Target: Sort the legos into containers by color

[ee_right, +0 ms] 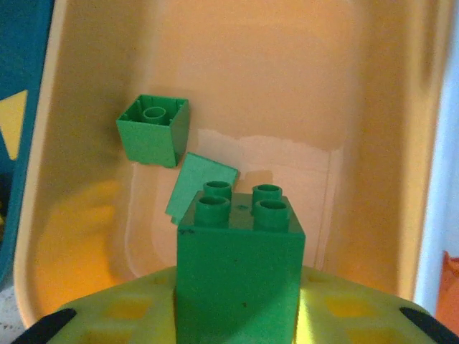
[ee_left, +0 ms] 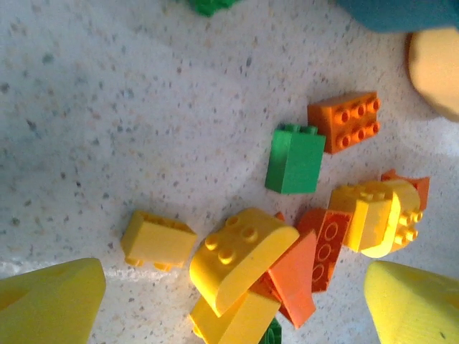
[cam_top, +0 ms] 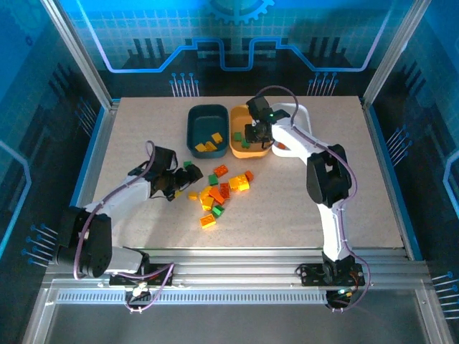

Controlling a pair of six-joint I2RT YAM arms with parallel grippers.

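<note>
**A:** Three trays line the far side of the table (cam_top: 143, 129): teal tray (cam_top: 195, 122), orange-yellow tray (cam_top: 240, 150), white tray (cam_top: 301, 112). Where's the right gripper (cam_top: 256, 135)?

**B:** Over the orange-yellow tray. An upright green brick (ee_right: 240, 272) sits at its fingers, studs up. Clamped or let go, I cannot tell. Two green pieces (ee_right: 153, 129) lie on the tray floor at its 8 o'clock.

**A:** And the left gripper (ee_left: 233, 279)?

**B:** Released, jaws spread wide and holding nothing. It is low at the 9 o'clock side of the loose legos (cam_top: 219, 192). A rounded yellow brick (ee_left: 240, 254) lies between its fingers, with a loose green brick (ee_left: 295, 159) at 1 o'clock from that.

**A:** The teal tray?

**B:** It has yellow bricks (cam_top: 209, 145) inside.
</note>
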